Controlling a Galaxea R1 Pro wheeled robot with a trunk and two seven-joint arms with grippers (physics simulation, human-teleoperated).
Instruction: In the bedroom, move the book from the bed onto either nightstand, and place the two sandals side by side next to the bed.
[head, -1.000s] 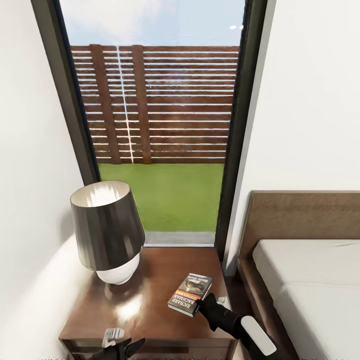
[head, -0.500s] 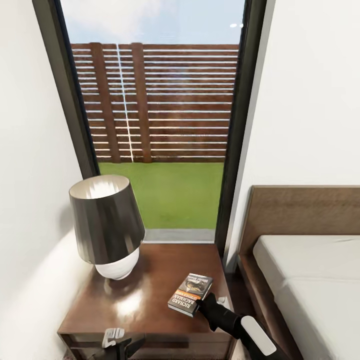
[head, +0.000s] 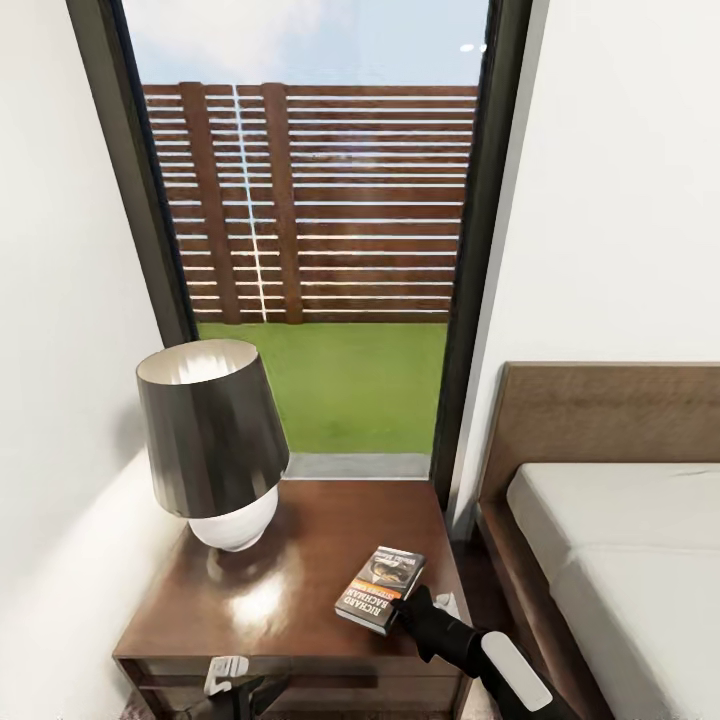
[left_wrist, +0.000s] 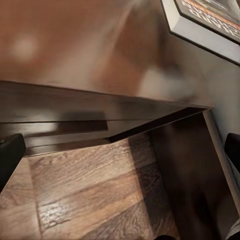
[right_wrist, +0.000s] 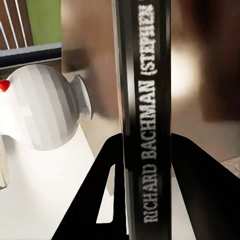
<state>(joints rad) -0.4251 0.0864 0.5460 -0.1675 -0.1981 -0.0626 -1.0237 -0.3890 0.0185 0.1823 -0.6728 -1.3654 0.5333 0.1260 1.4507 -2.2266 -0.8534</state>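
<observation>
Camera tilted since a second ago; right tool (head: 405, 597) still clamps the book (head: 381, 589) over the nightstand (head: 290, 590), unreleased. Left tool (head: 240, 690): holding nothing.

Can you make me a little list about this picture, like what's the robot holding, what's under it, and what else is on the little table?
Held thing: small dark paperback book with an orange band, clamped by its spine in the right gripper
Under it: low glossy dark-brown wooden nightstand; whether the book touches the top cannot be told
Also on the nightstand: table lamp with dark shade and round white base, towards the wall
Beside the nightstand: dark wood bed with a pale mattress
Left gripper: low at the nightstand's front edge, holding nothing
</observation>
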